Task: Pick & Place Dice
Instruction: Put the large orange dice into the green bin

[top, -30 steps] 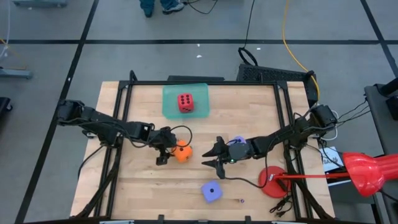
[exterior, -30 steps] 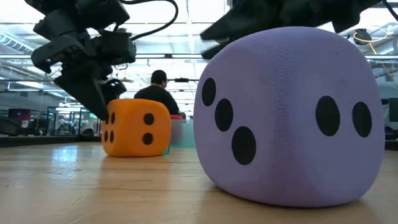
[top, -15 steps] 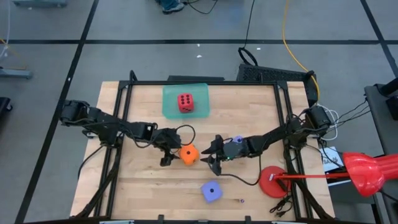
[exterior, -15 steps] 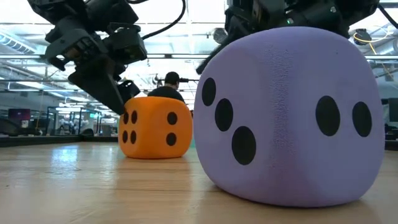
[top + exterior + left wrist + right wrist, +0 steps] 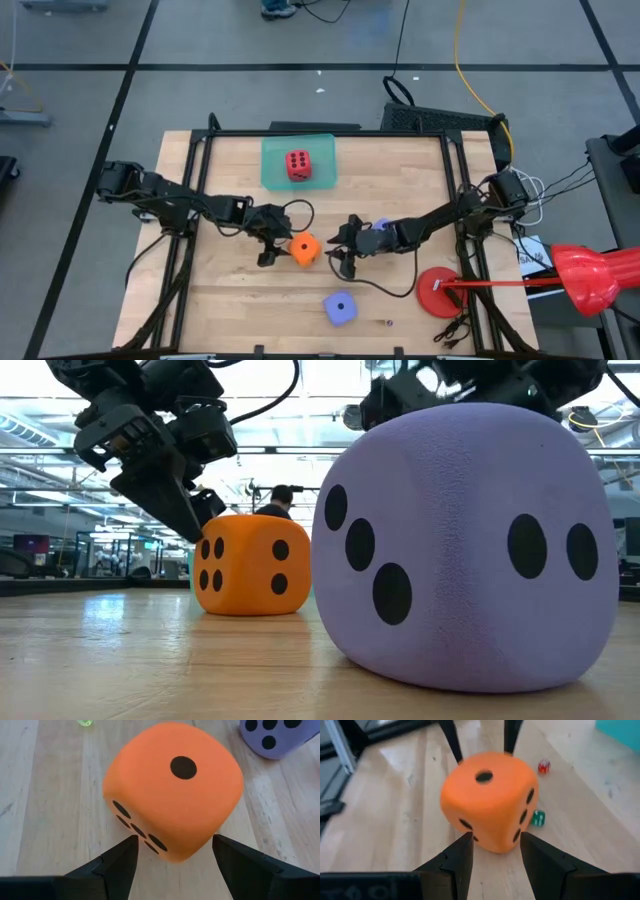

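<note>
One small soft red cube with dark pips [image 5: 298,164] already sits on the flat teal-green square tray [image 5: 275,172] at twelve o'clock on the wooden table [image 5: 410,170]; judged from this layout, one of four dice is placed and three remain. The soft orange cube with dark pips [image 5: 303,249] rests on the wood near table centre, one pip up. The left gripper [image 5: 268,247] stands at nine o'clock of it, fingers spread wide; in the left wrist view the fingers [image 5: 119,861] flank the cube's near edge without closing on it. The right gripper [image 5: 345,252] faces the same cube from three o'clock, fingers parted part-way and holding nothing; its fingers [image 5: 459,855] reach just short of the cube. One purple-blue soft cube [image 5: 340,307] lies free at six o'clock, close to the front edge. The second purple-blue cube [image 5: 381,226] is mostly hidden behind the right arm, so its exact seating is uncertain. The likely step in hand is a grasp on the orange cube.
</note>
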You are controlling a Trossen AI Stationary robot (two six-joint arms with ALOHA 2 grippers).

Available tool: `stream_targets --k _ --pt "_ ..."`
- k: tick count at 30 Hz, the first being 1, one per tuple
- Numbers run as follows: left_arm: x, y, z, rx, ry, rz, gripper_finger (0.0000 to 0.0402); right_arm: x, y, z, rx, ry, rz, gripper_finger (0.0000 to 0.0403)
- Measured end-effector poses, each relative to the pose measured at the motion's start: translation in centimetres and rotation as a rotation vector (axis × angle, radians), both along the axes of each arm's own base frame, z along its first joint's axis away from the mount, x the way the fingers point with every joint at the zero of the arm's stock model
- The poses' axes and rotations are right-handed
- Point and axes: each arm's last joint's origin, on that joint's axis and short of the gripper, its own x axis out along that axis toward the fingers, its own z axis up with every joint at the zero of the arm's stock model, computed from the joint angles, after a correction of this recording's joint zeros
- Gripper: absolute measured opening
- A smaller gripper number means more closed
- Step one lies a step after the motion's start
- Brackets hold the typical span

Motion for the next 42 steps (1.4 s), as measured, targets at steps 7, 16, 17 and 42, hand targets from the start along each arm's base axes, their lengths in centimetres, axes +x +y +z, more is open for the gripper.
stream_targets --k 7,16,17,42 --pt "-0.2 0.0 -0.1 0.002 0.023 0.001 0.0267 0.7 -0.6 -1.6 0.019 0.007 -0.027 0.0153" --pt "-0.1 0.0 -0.3 0.009 0.031 0.008 0.0267 0.9 -0.6 -1.4 0.016 -0.026 -0.021 0.0153" --pt "0.0 0.0 -0.6 0.006 0.039 0.012 0.0267 0.9 -0.6 -1.4 0.017 -0.024 -0.023 0.0153" --pt "2.0 0.2 -3.5 -0.032 0.014 0.01 0.0267 1.8 -0.6 -3.0 0.061 -0.079 -0.017 0.0153"
